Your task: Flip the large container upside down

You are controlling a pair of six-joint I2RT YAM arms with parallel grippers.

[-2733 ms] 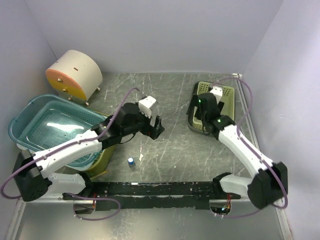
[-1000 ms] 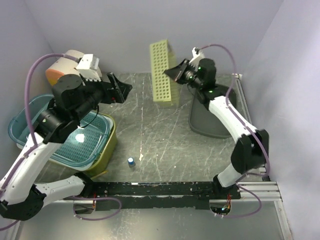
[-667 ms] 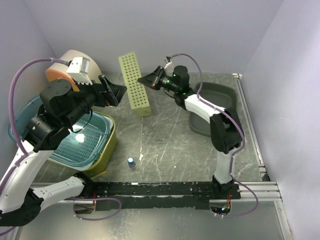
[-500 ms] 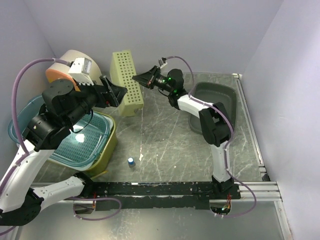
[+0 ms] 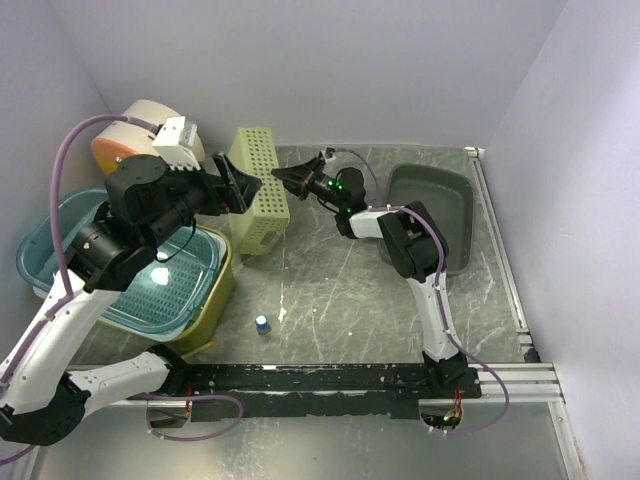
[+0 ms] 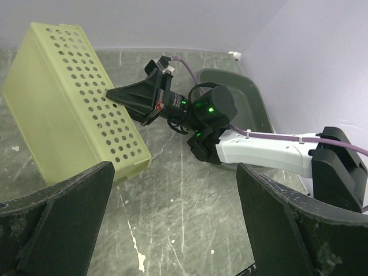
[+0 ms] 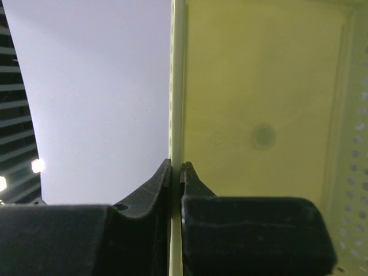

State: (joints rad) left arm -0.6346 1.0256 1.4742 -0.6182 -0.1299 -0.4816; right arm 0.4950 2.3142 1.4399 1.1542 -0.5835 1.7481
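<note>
A dark grey-green tub (image 5: 455, 190) stands upright and empty at the right, also visible in the left wrist view (image 6: 253, 100). It is the larger of the two containers there. My right gripper (image 5: 276, 176) is shut on the thin rim of a pale yellow perforated basket (image 5: 257, 190). The basket is held up on end at the back left-centre, its low corner at or near the table (image 6: 133, 164). The right wrist view shows the jaws (image 7: 176, 165) pinching that wall, with the basket's inside (image 7: 259, 115) beyond. My left gripper (image 5: 236, 188) hangs open and empty beside the basket (image 6: 69, 98).
A teal basket (image 5: 60, 240) sits inside a yellow-green bin (image 5: 218, 285) at the left. A cream drum with an orange face (image 5: 140, 140) stands at the back left. A small blue-and-white cap (image 5: 261, 323) lies on the table near the front.
My right arm has swung the yellow basket leftward from beside the grey tub and lowered it near the left gripper. The left arm rose well up, still open.
</note>
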